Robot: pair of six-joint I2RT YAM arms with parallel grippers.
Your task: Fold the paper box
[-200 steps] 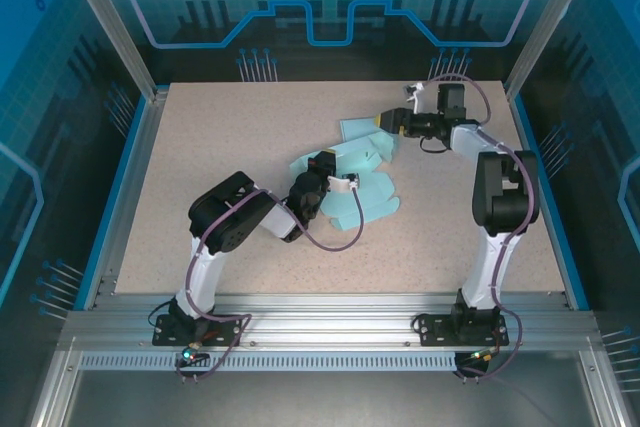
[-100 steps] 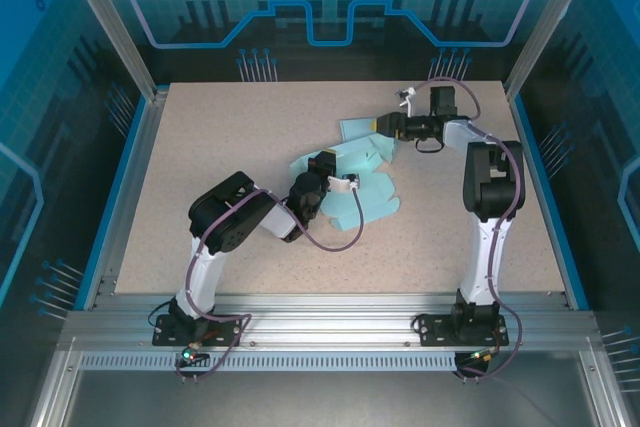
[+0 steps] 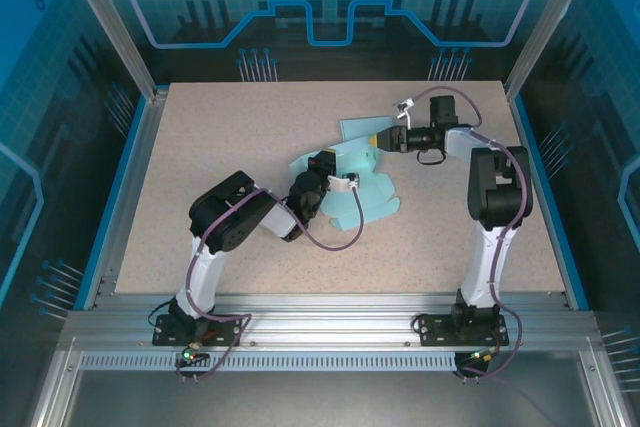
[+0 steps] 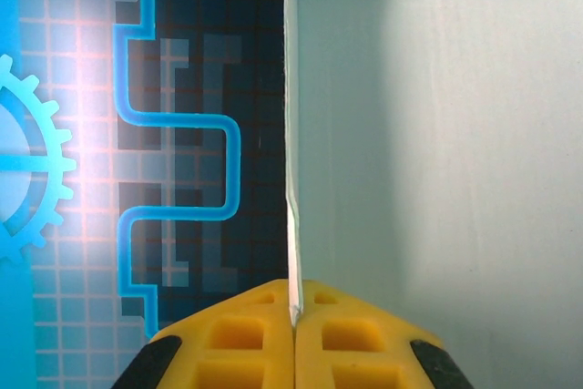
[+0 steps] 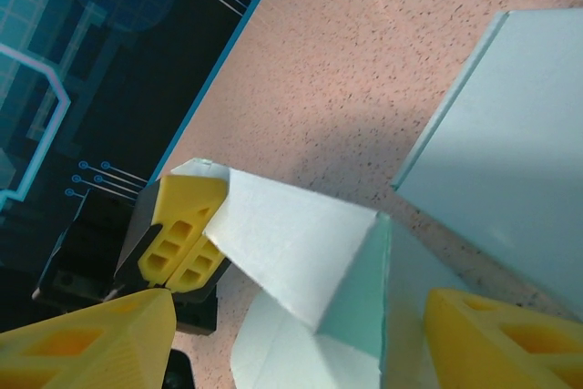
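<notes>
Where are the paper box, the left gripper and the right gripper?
paper box [image 3: 375, 202]: top external view, on its flat near panel.
left gripper [image 4: 294, 312]: left wrist view, where its fingertips pinch the box edge.
right gripper [image 3: 386, 137]: top external view, between its yellow fingertips.

The paper box [image 3: 365, 197] is smooth matt card; the table [image 3: 220, 137] speckled and matt; the fingertips [image 4: 237, 334] yellow plastic.

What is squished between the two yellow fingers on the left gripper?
A thin edge of the pale blue paper box. The left wrist view shows the left gripper with its yellow fingers shut on that sheet.
</notes>
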